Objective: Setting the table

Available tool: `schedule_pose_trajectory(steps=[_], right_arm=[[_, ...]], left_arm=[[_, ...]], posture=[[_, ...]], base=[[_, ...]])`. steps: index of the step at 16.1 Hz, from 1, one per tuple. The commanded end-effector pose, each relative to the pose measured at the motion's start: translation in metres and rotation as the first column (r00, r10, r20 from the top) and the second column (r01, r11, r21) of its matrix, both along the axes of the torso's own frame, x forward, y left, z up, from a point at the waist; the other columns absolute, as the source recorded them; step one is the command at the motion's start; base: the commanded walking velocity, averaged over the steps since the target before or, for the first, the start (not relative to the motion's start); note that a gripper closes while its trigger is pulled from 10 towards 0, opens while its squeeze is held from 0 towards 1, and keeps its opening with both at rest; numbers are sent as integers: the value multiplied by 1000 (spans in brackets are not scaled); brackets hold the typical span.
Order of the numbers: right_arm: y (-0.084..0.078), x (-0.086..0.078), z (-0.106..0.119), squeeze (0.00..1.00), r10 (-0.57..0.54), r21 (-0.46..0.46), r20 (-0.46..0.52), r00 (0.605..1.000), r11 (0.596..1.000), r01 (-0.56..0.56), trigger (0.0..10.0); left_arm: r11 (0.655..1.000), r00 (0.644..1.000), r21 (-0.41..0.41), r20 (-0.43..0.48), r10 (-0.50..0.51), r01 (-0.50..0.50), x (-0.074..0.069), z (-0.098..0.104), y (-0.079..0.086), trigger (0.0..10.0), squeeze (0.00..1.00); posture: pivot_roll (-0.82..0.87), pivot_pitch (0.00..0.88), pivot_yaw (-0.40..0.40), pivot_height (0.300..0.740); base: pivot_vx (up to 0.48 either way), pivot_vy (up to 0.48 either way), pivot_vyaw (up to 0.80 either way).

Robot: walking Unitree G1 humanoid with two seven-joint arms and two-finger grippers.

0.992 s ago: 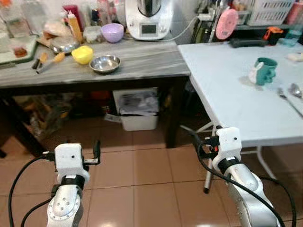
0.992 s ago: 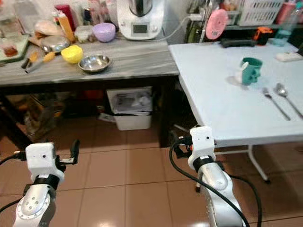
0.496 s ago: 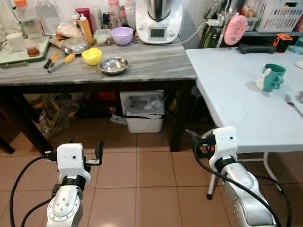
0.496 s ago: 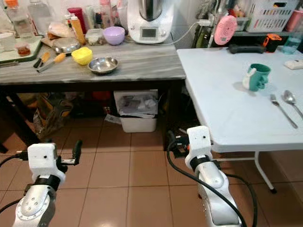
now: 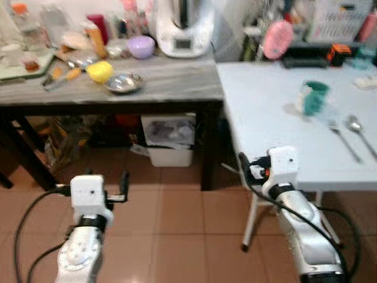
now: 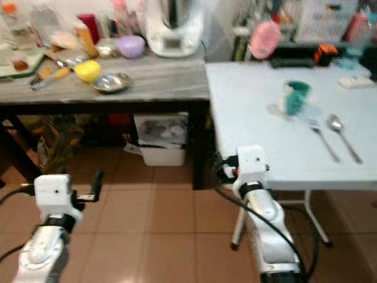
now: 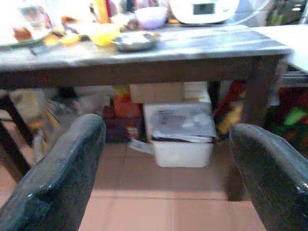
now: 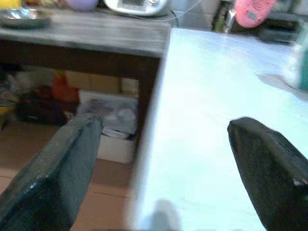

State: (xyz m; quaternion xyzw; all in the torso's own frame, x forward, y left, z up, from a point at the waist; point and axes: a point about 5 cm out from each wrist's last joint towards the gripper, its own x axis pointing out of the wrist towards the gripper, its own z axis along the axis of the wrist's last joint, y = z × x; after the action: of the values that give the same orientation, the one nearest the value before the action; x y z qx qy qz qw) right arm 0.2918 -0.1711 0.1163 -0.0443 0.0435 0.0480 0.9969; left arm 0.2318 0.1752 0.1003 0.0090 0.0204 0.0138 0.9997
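Note:
A white table (image 5: 265, 112) stands ahead on the right. It carries a teal mug (image 5: 312, 97), a fork (image 5: 343, 137) and a spoon (image 5: 357, 128). Left of it a grey counter (image 5: 171, 79) holds a steel bowl (image 5: 124, 82), a yellow bowl (image 5: 99, 71) and a purple bowl (image 5: 141, 46). My left gripper (image 7: 168, 144) is held above table height over the floor, open and empty, facing the counter. By the white table's near corner my right gripper (image 8: 163, 144) is open and empty too, higher than the table's edge.
A white kitchen appliance (image 5: 184, 26) stands at the back of the counter among bottles. A white bin (image 5: 169, 141) and bags sit under the counter. The white table's leg (image 5: 250, 215) stands beside my right arm. Brown tiled floor (image 5: 182, 236) lies in front.
The whole picture has shifted and blurred, so the camera has moved; the white table's corner now lies closer to my right arm. Both grippers stay open and empty.

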Motion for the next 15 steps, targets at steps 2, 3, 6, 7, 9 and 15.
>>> schedule_pose_trajectory(steps=[2,3,6,7,9,15], right_arm=[[-1,1,-2,0,-9,-20,-11,1000,1000,9,10000],[0,2,-2,0,-13,-44,-5,1000,999,13,10000],[1,4,-1,0,-20,-9,2,1000,1000,20,10000],[-2,6,0,0,-48,-62,25,999,997,49,10000],[0,6,0,0,-43,-78,33,999,996,45,10000],[3,6,0,0,-11,-52,35,999,999,12,10000]], left_arm=[[1000,1000,12,9,-5,5,2,3,2,10000,0],[1000,1000,13,9,-5,5,2,3,3,10000,0],[1000,1000,15,9,-7,6,3,3,3,10000,0],[1000,1000,16,8,-11,11,3,2,2,10000,0],[1000,1000,19,8,-12,11,4,2,2,10000,0],[1000,999,29,48,3,-4,10,7,1,10000,0]], posture=[[-210,0,43,740],[-210,0,42,740],[-211,0,45,740],[-210,0,44,740],[-212,0,47,740],[-215,0,56,740]], base=[[0,-480,0],[0,-480,0],[0,-480,0],[0,-322,0],[0,-311,0],[0,0,0]])
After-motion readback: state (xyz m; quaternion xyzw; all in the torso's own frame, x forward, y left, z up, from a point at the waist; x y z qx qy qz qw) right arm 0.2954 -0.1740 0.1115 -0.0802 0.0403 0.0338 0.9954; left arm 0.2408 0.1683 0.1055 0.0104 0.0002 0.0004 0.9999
